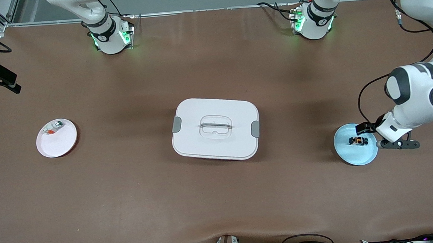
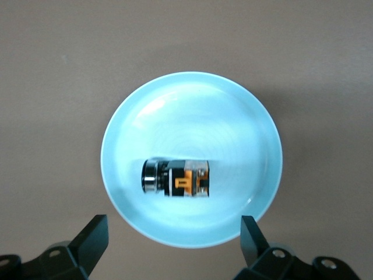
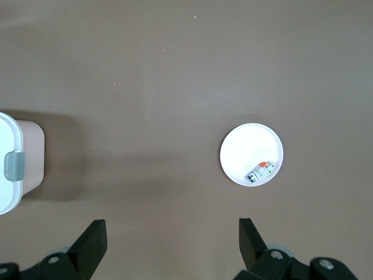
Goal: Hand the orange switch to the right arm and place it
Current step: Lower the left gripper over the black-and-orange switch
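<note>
On the matte brown table [image 1: 221, 196], nearest the front camera at the left arm's end, sits a round, glossy light-blue plate [image 1: 354, 154] with a shallow raised rim. The orange switch [image 1: 358, 140] lies on its side in the plate: a tiny boxy black body with an orange face and a rounded silvery end. The left gripper [image 2: 175, 236] hangs over this plate, its dark wedge-shaped fingers [image 2: 93, 236] spread wide and holding nothing, the switch lying apart from both. Mid-table stands a white rectangular plastic box [image 1: 191, 138] with rounded corners, a grey latch on each short side and a recessed clear handle in its smooth lid. Toward the right arm's end lies a round white plate [image 1: 62, 144], flat and plain, with a small white-and-orange piece [image 1: 53, 127] with a green tip resting at its rim farthest from the camera. The right gripper [image 3: 172, 236] waits high over the bare table between the box and the white plate, its fingers likewise spread wide and empty.
</note>
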Available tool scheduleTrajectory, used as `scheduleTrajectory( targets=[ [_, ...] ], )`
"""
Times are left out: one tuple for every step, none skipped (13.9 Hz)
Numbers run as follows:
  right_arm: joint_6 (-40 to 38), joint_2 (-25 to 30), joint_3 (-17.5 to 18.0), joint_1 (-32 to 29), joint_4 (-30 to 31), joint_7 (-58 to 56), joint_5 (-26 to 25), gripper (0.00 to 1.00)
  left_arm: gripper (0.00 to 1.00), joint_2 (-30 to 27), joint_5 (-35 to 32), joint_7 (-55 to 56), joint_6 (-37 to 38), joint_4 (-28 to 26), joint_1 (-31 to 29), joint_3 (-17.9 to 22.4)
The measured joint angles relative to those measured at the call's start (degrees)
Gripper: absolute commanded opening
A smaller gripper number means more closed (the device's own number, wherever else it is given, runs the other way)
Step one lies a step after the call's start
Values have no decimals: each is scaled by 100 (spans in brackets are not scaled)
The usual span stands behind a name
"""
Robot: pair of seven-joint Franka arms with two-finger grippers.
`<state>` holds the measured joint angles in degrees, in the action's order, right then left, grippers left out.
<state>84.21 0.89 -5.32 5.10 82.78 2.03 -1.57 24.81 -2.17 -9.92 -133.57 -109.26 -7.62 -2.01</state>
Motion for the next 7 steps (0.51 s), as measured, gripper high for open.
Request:
scheduleTrajectory(
  targets=[
    [0, 0, 0, 0, 0, 0, 0, 100, 100, 93, -19, -2, -48, 50, -8, 0],
    [0, 0, 0, 0, 0, 0, 0, 100, 100, 167, -88, -3, -59, 111, -16, 1],
    [0, 0, 0, 0, 0, -1, 0, 100, 100, 224, -161, -3, -60, 171, -19, 1],
    [0, 0, 0, 0, 0, -1, 0, 100, 100, 283, -204, -3, -60, 230, -18, 0],
    [0, 0, 0, 0, 1, -1, 0, 100, 100, 355, -220, -3, -60, 283, -18, 0],
    [0, 0, 0, 2, 1, -2, 0, 100, 100, 441, -222, -3, -60, 326, -15, -1],
    [0, 0, 1, 4, 1, -2, 0, 100, 100, 524, -222, -3, -60, 368, -14, -2]
  ],
)
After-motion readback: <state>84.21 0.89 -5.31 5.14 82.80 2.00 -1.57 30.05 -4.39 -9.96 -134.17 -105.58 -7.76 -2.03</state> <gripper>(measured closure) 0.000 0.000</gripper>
